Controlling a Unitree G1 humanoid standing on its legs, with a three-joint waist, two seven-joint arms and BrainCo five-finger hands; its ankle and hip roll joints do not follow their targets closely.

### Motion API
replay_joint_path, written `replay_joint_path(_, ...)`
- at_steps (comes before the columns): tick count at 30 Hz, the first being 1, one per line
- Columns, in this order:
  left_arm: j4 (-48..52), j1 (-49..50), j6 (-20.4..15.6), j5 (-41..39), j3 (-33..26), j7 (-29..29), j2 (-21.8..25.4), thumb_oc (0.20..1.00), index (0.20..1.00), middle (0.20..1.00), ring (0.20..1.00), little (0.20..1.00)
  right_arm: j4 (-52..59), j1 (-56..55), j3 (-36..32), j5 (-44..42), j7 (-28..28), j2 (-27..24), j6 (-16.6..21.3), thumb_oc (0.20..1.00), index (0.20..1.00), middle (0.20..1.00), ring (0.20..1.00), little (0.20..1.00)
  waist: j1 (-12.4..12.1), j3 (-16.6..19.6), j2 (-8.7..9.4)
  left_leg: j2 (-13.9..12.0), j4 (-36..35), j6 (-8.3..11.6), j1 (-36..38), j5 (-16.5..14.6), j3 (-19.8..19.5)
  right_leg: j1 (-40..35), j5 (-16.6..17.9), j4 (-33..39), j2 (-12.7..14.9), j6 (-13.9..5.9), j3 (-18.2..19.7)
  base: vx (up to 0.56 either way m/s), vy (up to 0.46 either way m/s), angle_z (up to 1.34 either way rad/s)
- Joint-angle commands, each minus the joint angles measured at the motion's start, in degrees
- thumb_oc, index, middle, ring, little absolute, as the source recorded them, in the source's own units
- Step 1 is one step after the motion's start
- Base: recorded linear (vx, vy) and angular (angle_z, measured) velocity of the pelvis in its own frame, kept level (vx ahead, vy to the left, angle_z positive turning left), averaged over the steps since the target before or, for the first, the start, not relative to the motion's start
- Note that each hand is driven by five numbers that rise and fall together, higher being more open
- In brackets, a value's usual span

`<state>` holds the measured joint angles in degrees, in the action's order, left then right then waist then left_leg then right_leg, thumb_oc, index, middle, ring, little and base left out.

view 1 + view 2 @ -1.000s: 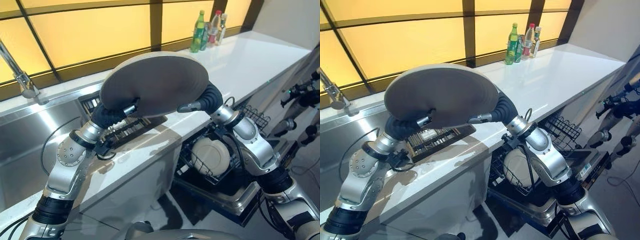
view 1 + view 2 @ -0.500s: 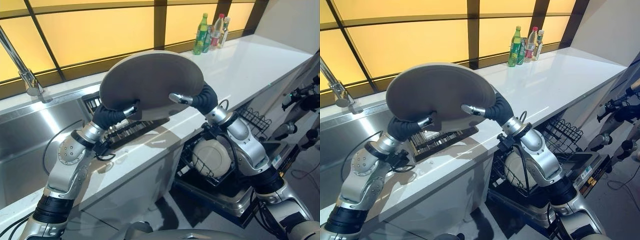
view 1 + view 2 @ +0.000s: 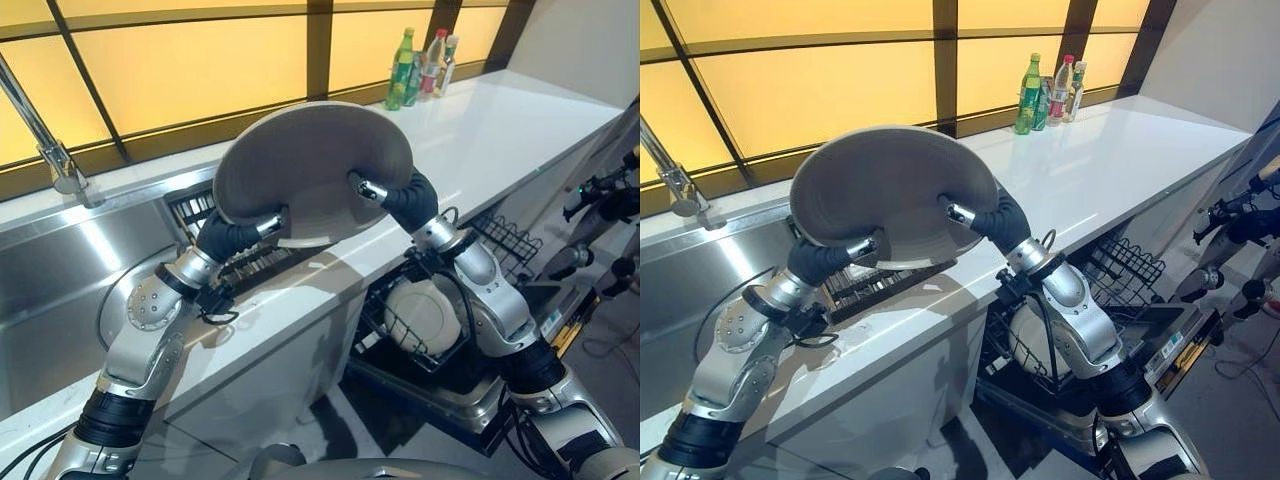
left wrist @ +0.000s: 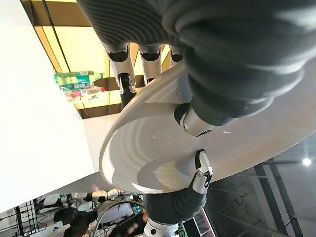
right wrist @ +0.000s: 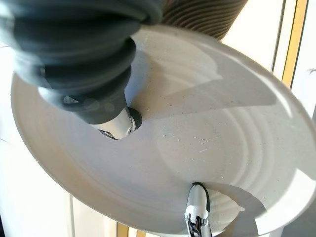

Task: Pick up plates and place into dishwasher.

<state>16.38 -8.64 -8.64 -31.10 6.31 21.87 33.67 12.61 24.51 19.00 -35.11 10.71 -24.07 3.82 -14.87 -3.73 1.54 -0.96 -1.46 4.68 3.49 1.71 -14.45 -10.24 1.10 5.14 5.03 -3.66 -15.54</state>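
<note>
Plate (image 3: 315,165) tilted steeper than before, left robot hand (image 3: 240,235) and right robot hand (image 3: 400,198) both grasping it

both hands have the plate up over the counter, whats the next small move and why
Probably swing the plate toward the robot's right and start lowering it. Both the left hand and right hand pinch it above the white counter, while the open dishwasher rack, already holding a plate, sits below and to the right.
</note>
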Motion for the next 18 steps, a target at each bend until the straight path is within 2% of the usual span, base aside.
replay_joint_path(1,-2.3,-4.23,-0.13,2.37,5.8,-3.18,-1.35,0.2,0.2,0.2,0.2,0.2,3.67,2.67,1.11,-2.98,-1.28,3.58,4.4,0.2,0.2,0.2,0.2,0.2,1.5,3.38,-0.95,-0.93,-0.42,-1.83,0.67,0.77,4.49,1.48,-5.03,-7.32,-0.55,1.7,0.72,-0.06,-0.077,0.0)
replay_joint_path(2,-3.04,-4.32,0.28,2.19,4.96,-5.4,-1.4,0.655,0.655,0.655,0.655,0.655,3.65,2.15,0.22,-2.0,-2.42,3.29,4.45,0.2,0.2,0.2,0.2,0.2,1.73,3.34,-0.96,-1.18,-0.21,-1.67,0.47,0.87,4.67,1.54,-5.13,-7.39,-0.79,1.86,0.8,-0.07,-0.093,0.0)
replay_joint_path(3,-3.59,-4.2,0.48,2.27,4.07,-7.39,-1.49,1.0,1.0,1.0,1.0,1.0,3.7,1.63,-0.68,-0.95,-3.4,2.91,4.69,0.2,0.2,0.2,0.2,0.2,1.94,3.29,-0.99,-1.41,0.0,-1.49,0.25,0.99,4.78,1.64,-5.24,-7.5,-1.0,2.04,0.88,-0.08,-0.097,0.0)
replay_joint_path(6,-5.04,-3.51,-1.14,1.95,1.31,-12.67,-1.99,1.0,1.0,1.0,1.0,1.0,3.82,0.15,-3.25,0.96,-4.66,2.27,4.68,0.2,0.2,0.2,0.2,0.2,2.39,3.02,-1.14,-1.97,0.8,-1.03,-0.48,1.17,5.03,1.97,-5.54,-7.83,-1.45,2.57,1.1,-0.09,-0.105,0.01)
replay_joint_path(10,-7.07,-0.7,-6.31,3.2,-4.49,-21.46,-3.26,1.0,1.0,1.0,1.0,1.0,3.14,-1.64,-7.16,8.53,-6.21,1.19,5.11,0.2,0.2,0.2,0.2,0.2,2.77,2.13,-1.82,-3.49,1.25,0.29,-1.86,3.28,5.67,2.21,-5.7,-7.73,-2.29,3.31,1.4,-0.1,-0.119,-0.01)
replay_joint_path(13,-8.32,2.05,-7.33,3.38,-8.29,-24.77,-4.39,1.0,1.0,1.0,1.0,1.0,2.78,-1.91,-9.37,9.68,-6.14,-0.1,4.71,0.2,0.2,0.2,0.2,0.2,2.97,1.26,-2.26,-4.85,1.73,1.19,-3.38,5.81,6.49,2.12,-5.73,-7.43,-2.9,3.69,1.63,-0.08,-0.112,-0.07)
replay_joint_path(16,-9.27,4.73,-7.97,2.82,-11.02,-25.53,-4.83,1.0,1.0,1.0,1.0,1.0,2.54,-2.87,-11.29,11.17,-6.59,-1.78,4.47,0.2,0.2,0.2,0.2,0.2,3.39,0.61,-2.31,-5.09,4.33,1.35,-5.14,6.66,7.62,2.1,-5.47,-6.8,-3.13,4.0,2.38,-0.07,-0.102,-0.07)
replay_joint_path(18,-8.86,6.5,-7.45,3.68,-13.22,-25.13,-5.09,1.0,1.0,1.0,1.0,1.0,2.44,-5.1,-13.52,12.18,-7.84,-4.03,5.18,0.2,0.2,0.2,0.2,0.2,4.07,0.3,-1.31,-2.61,11.85,0.49,-6.65,3.51,9.86,1.95,-4.2,-5.45,-1.9,3.88,2.49,-0.05,-0.1,-0.02)
